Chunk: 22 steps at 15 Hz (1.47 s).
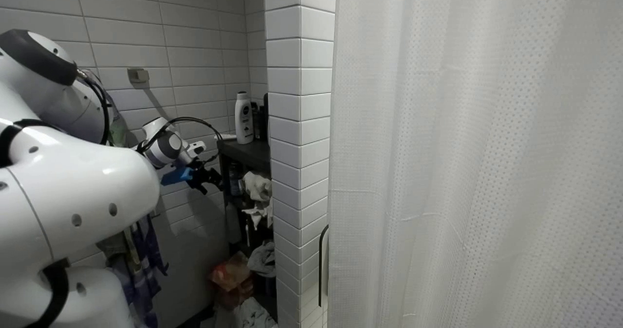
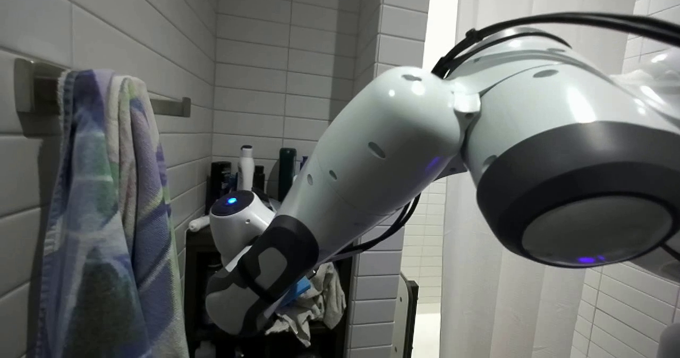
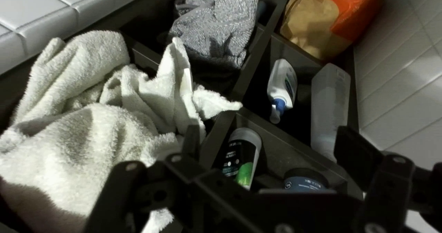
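My gripper (image 3: 270, 143) is open, with nothing between its fingers, in front of the dark shelf unit (image 3: 257, 58). In an exterior view the gripper (image 1: 207, 179) is beside the shelf (image 1: 246, 154); in another exterior view the arm hides it. Between the fingers, in a compartment beyond, are a black-labelled bottle with a green patch (image 3: 241, 157) and a blue jar with a dark lid (image 3: 305, 182), partly hidden by the gripper. The adjoining compartment holds a white pump bottle (image 3: 283, 81) and a translucent bottle (image 3: 329, 105). A crumpled white towel (image 3: 86, 132) lies left of these.
A grey towel (image 3: 221, 25) and a paper bag (image 3: 310, 18) are farther along the shelf. A white bottle (image 1: 243, 118) stands on its top. A tiled pillar (image 1: 299, 123) and shower curtain (image 1: 462, 148) flank the shelf. A patterned towel (image 2: 106, 214) hangs on a wall rail.
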{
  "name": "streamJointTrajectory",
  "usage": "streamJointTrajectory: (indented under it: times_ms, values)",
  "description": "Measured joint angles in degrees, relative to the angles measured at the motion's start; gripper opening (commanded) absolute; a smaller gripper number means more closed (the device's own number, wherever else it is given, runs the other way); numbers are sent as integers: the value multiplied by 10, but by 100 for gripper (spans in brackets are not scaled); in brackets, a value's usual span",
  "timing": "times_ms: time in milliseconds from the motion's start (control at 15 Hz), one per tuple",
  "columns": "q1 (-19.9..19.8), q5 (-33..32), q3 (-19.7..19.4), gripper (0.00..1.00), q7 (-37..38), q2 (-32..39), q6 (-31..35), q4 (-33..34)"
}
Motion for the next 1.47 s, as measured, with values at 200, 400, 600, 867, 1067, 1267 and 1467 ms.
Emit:
streamJointTrajectory:
  times_ms: [200,400,600,867,1067,1267,1467]
  values:
    - [28,6,-20,100,-40,23,-30,-37]
    - [55,7,-35,100,-85,52,-55,-73]
    - [76,7,-41,100,-138,86,-73,-105]
    - [104,7,-52,100,-197,124,-112,-140]
    - [127,7,-68,100,-226,142,-157,-161]
    - [154,0,-91,100,-241,151,-204,-182]
    - [186,-5,-119,100,-242,154,-251,-202]
